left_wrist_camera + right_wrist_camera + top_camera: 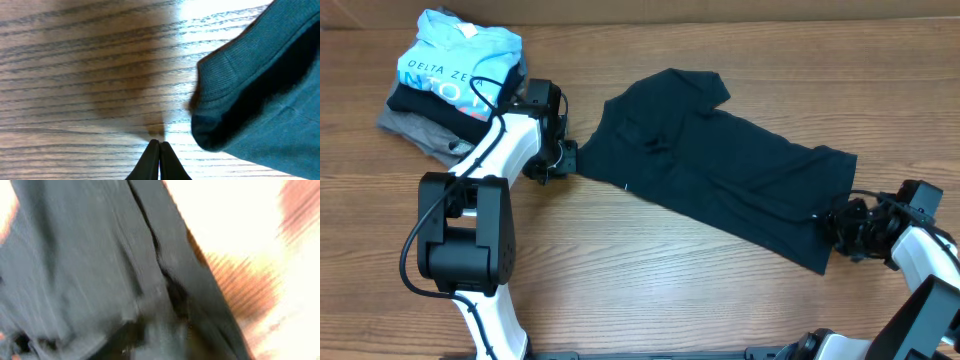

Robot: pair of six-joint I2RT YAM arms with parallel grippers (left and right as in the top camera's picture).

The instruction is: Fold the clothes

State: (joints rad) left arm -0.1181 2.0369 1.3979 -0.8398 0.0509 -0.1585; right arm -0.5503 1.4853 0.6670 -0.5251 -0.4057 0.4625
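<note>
Left gripper (159,147): fingertips pressed together with nothing between them, over bare wood just beside the left edge of the dark T-shirt (720,165). Right gripper (842,226): at the shirt's opposite end, against the fabric; wrist view was blurred, so I could not tell whether it was clenched or released. The shirt lay spread slantwise across the table (650,290), between both grippers. A stack of folded garments (450,85) sat behind the left arm.

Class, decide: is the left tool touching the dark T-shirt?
Apart. The left wrist view shows bare table between the shut left tool and the dark T-shirt.
</note>
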